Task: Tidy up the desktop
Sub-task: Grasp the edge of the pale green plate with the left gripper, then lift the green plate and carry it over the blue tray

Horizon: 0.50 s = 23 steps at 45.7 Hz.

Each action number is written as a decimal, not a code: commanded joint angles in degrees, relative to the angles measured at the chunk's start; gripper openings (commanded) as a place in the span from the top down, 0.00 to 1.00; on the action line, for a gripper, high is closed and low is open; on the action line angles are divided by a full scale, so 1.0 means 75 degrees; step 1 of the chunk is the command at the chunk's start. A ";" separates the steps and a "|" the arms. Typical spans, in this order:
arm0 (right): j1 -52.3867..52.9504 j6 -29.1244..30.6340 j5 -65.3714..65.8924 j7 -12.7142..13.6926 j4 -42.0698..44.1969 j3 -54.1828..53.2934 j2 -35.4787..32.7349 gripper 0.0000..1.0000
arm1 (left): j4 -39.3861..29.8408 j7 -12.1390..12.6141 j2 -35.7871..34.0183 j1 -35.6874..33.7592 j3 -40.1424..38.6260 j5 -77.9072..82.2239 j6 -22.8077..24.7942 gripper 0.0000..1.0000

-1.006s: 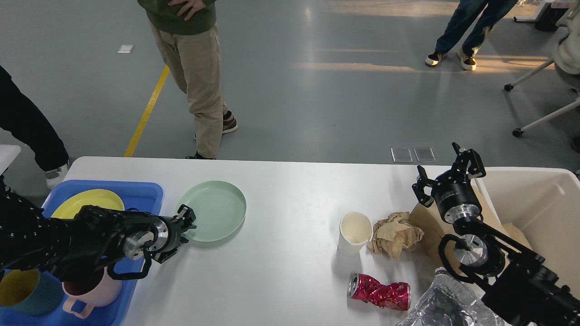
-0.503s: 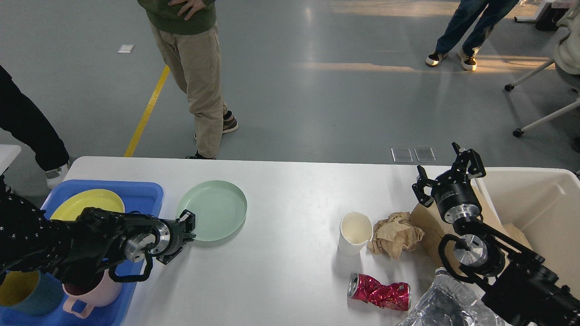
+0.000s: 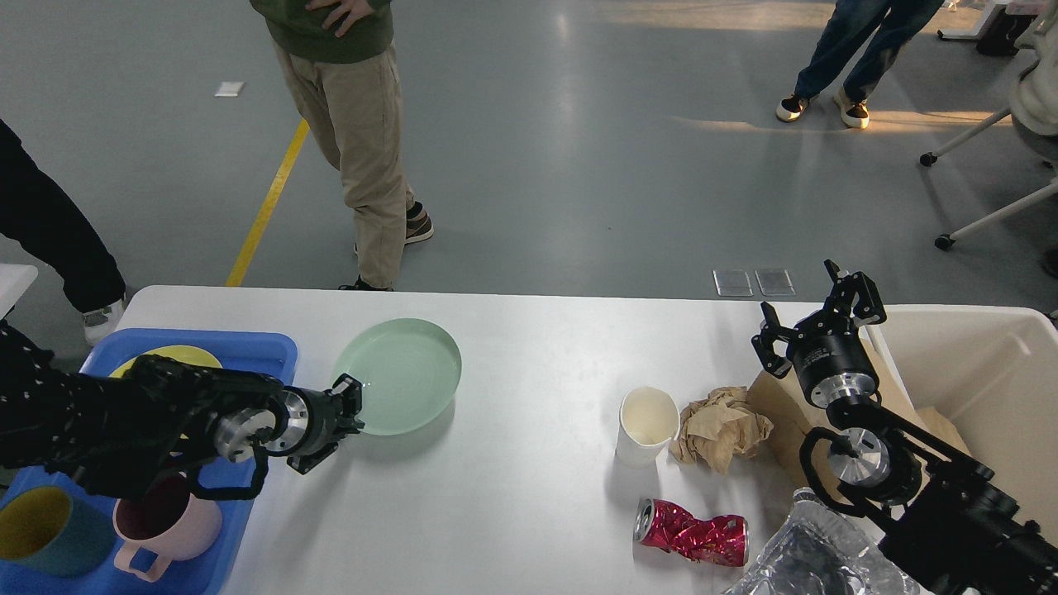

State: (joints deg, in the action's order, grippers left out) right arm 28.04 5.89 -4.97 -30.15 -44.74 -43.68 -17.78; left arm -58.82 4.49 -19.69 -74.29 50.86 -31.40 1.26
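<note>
The white desktop fills the lower half of the head view. A pale green plate is at its left, tilted and lifted off the surface, with a shadow under it. My left gripper is shut on the plate's near left rim. My right gripper is open and empty, raised above the desktop's right end beside the beige bin. A white paper cup, crumpled brown paper, a crushed red can and crumpled foil lie at the right.
A blue tray at the left holds a yellow plate, a pink mug and a teal cup. A flat brown paper bag lies by the bin. People stand on the floor beyond the table.
My left gripper has closed on the green plate's rim and lifted it, tilting it up and a little to the right. My right arm has not moved.
</note>
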 commanded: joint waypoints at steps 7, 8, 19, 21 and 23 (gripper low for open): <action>0.0000 0.0000 0.0007 0.0000 0.0000 0.0000 0.0003 0.00 | -0.2420 0.0375 -0.0621 -0.2901 0.1515 -0.0009 0.0300 1.00; 0.0000 0.0000 -0.0005 0.0000 0.0000 0.0000 -0.0008 0.00 | -0.2632 0.0375 -0.0633 -0.3217 0.1679 -0.0009 0.0358 1.00; 0.0000 0.0000 0.0007 0.0000 0.0000 0.0011 0.0003 0.00 | -0.4496 0.0375 -0.0773 -0.6311 0.3226 -0.0313 0.0803 1.00; 0.0000 0.0000 0.0007 0.0000 0.0000 0.0000 0.0003 0.00 | -0.4765 0.0375 -0.0808 -0.6850 0.3472 -0.0453 0.0932 1.00; 0.0000 0.0000 0.0007 0.0000 0.0000 0.0000 -0.0009 0.00 | -0.4977 0.0375 -0.0808 -0.7343 0.3706 -0.0594 0.1178 0.99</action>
State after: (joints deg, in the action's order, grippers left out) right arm 28.04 5.89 -4.93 -30.14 -44.74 -43.63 -17.80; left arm -91.61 7.26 -25.33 -120.04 74.25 -33.56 6.99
